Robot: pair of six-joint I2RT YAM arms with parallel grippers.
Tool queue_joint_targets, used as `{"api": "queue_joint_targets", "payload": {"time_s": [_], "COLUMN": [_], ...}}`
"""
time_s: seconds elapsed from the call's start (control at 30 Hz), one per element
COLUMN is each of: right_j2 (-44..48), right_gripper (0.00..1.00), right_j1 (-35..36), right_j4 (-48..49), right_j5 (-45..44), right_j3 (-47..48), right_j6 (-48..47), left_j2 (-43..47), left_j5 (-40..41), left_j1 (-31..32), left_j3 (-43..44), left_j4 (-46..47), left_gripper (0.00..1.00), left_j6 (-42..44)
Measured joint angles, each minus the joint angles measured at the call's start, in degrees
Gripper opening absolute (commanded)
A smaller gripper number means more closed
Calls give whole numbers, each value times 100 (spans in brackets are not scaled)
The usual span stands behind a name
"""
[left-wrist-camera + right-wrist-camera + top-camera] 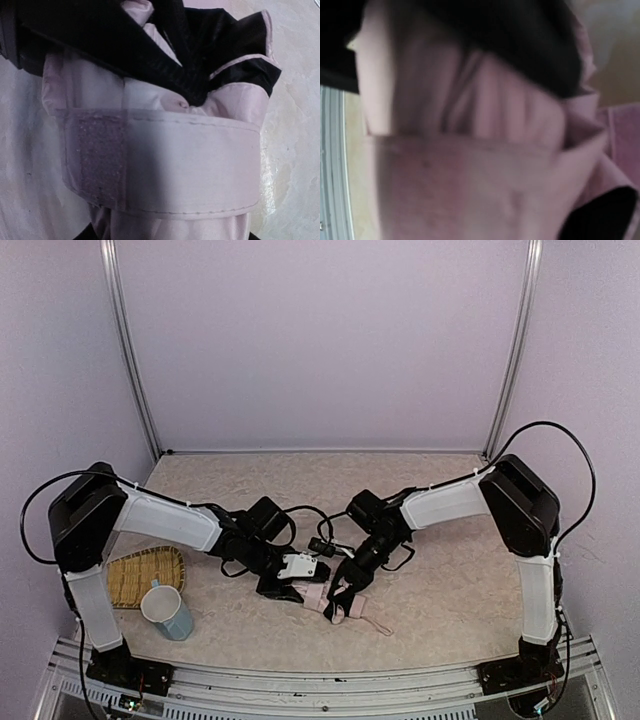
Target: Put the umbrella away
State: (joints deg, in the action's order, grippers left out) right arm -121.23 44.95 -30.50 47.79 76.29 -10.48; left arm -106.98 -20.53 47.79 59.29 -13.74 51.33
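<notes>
Pink velcro strap (165, 165), wrapped round bunched umbrella (235, 102), black lining (240, 55) showing

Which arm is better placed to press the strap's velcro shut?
Left. The left claw sits at the strap, velcro filling its wrist view; the right claw seems to grip the umbrella, steadying it.

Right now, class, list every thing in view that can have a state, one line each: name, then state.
umbrella: folded, lying on the table, canopy bunched.
strap: wrapped round the canopy, fastening patch exposed.
left end effector: at the umbrella's dark end; open or shut unclear.
right end effector: shut on the umbrella.
wicker tray: lying flat.
mug: upright, by the wicker tray.
</notes>
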Motion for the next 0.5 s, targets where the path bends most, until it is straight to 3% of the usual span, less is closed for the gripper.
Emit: {"api": "queue_joint_targets", "payload": {"time_s": [0.07,0.2,0.23,0.5], "right_j2": [-13,-39,-37,151], "right_gripper": [0,0,1,41], "right_j1": [-2,-2,-2,57], "right_j4": [-26,-70,-81,-103], "right_j5": [0,-24,-46,-376], "right_j3": [26,107,118,83], "right_j6": [-4,-68,-114,-195], "left_j2": [57,122,153,348], "left_j5": [20,0,-9,181], "left_j1": [22,31,31,92], "left_j3": [-114,-234,-254,-525], "left_j4": [120,229,234,584], "left_gripper": [37,3,0,0], "left_j6": [52,144,138,103]}}
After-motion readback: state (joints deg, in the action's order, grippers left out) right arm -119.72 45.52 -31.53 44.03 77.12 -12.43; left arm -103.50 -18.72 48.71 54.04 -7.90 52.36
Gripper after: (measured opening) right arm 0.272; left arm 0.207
